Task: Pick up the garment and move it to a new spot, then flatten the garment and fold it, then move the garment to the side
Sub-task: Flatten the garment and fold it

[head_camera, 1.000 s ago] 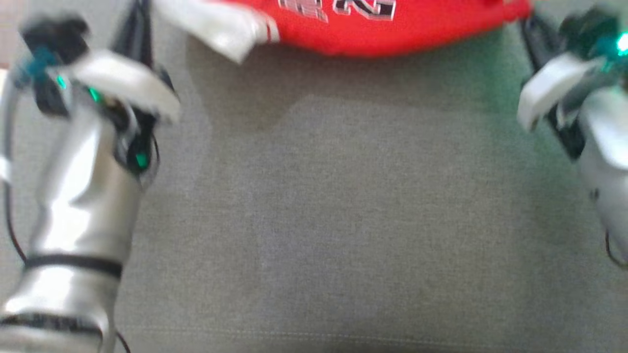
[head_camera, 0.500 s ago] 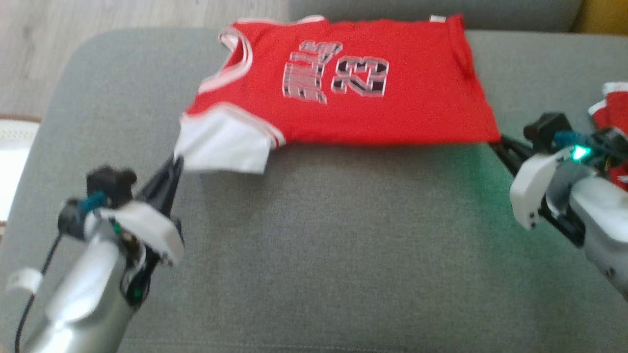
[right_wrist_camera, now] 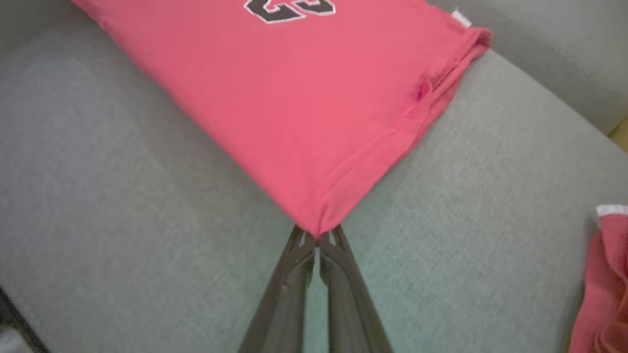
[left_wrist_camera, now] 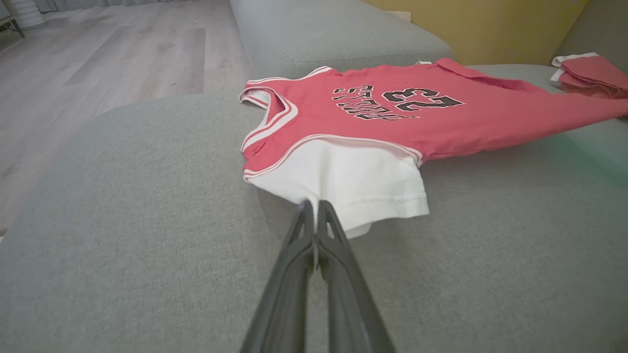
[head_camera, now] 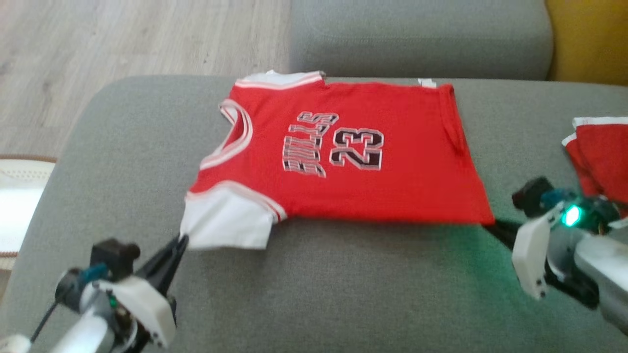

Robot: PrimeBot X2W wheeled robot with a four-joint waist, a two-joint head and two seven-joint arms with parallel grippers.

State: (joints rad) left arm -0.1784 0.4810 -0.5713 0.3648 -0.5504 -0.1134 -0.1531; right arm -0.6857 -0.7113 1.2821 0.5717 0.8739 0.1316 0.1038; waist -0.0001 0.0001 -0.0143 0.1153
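You're at the flattening step: the jersey [head_camera: 353, 162] lies spread toward the sofa seat's [head_camera: 343, 294] far edge. The left gripper [left_wrist_camera: 314, 208] has its jaws clamped on the white sleeve [left_wrist_camera: 358, 191], and the right gripper's [right_wrist_camera: 318, 234] jaws pinch the hem corner [right_wrist_camera: 319, 213]. The jersey is thin, limp knit on coarse grey weave. Next, I'd judge, lower and release it evenly.

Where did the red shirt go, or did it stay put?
Yes, a little. The camera tilted too, but against the back cushion the red shirt has slid toward the robot, near edge most.
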